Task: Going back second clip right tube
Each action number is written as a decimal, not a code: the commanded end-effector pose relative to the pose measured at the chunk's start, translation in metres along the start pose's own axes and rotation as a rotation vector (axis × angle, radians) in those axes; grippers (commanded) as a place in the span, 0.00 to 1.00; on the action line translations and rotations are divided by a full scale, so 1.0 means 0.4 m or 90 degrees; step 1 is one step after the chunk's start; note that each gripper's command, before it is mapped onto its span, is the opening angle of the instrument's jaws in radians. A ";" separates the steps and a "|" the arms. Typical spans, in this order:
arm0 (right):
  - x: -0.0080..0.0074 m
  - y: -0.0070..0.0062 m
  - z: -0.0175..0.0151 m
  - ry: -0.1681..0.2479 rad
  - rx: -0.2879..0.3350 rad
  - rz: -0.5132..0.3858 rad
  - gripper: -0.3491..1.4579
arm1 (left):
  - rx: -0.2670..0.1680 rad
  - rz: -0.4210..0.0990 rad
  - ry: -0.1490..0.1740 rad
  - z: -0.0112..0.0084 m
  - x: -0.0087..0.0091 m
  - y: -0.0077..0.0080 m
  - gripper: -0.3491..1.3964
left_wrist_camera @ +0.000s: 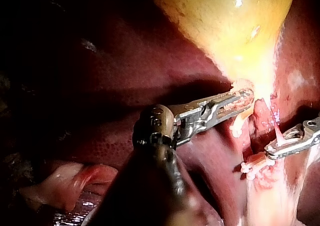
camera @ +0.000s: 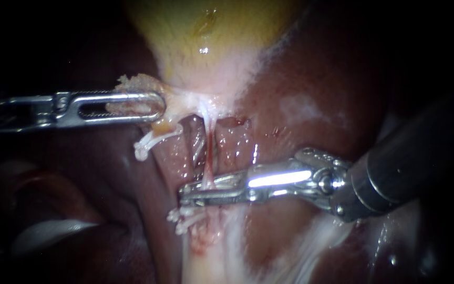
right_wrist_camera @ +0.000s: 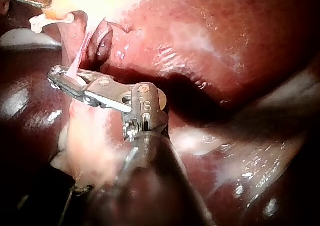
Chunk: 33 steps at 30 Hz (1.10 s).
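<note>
Right instrument (camera: 185, 193) jaws pinched shut on tube (camera: 209, 153).
Left instrument (camera: 156, 107) jaws clamp gallbladder (camera: 206, 47) neck tissue.

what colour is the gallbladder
The gallbladder is yellow, paling to whitish at its neck; clearest in the left wrist view.

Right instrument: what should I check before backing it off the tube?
1. Left instrument holding the gallbladder neck: ok, jaws shut on it.
2. Right instrument tip visible at the tube: ok.
3. Tube unbroken above that tip: ok.
4. Clip seated on the tube: cannot tell.
5. Fresh bleeding on the liver: ok, none seen.
</note>
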<state>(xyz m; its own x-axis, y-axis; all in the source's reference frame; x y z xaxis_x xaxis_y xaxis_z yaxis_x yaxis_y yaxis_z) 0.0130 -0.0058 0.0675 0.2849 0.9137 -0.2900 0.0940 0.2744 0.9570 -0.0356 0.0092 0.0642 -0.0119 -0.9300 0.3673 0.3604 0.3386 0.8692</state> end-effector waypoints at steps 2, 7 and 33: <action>0.0000 -0.0001 0.0000 0.000 0.000 0.000 0.00 | 0.000 0.000 0.000 0.0000 0.0000 0.0000 0.00; 0.0000 -0.0002 0.0000 0.000 0.000 0.000 0.00 | 0.000 0.000 0.000 0.0000 0.0000 -0.0001 0.00; -0.0001 -0.0017 0.0052 0.047 -0.073 -0.023 0.46 | -0.001 0.000 0.000 -0.0001 0.0001 -0.0004 0.00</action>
<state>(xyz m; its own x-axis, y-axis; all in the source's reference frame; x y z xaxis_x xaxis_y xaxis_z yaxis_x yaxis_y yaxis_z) 0.0151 -0.0066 0.0668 0.2095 0.9198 -0.3319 -0.0128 0.3419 0.9396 -0.0356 0.0091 0.0641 -0.0128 -0.9300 0.3674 0.3614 0.3383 0.8689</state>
